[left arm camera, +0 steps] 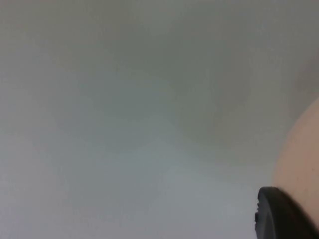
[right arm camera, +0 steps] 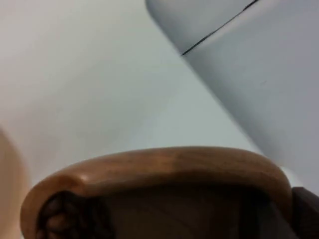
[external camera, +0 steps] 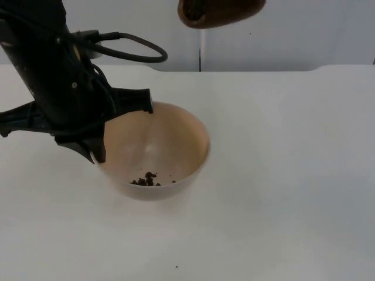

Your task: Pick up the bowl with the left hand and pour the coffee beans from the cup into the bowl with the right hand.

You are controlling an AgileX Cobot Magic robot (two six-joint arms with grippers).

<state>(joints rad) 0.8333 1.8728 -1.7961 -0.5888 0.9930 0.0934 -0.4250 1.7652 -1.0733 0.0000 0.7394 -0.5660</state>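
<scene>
Left pincer (external camera: 120,126) clamps bowl (external camera: 158,149) rim, bowl mid-bench, few coffee beans (external camera: 146,180) inside. Right pincer grips cup (external camera: 220,12) high near back edge, beans at lip. Risk: cup off-centre, beans miss bowl, scatter on bench (external camera: 293,175).

The white table top (external camera: 281,193) ran back to a grey partition wall (external camera: 304,41), which stood along its far edge. A dark vertical seam (external camera: 200,50) divided the wall into panels. Lighting on the table top was even and soft.
</scene>
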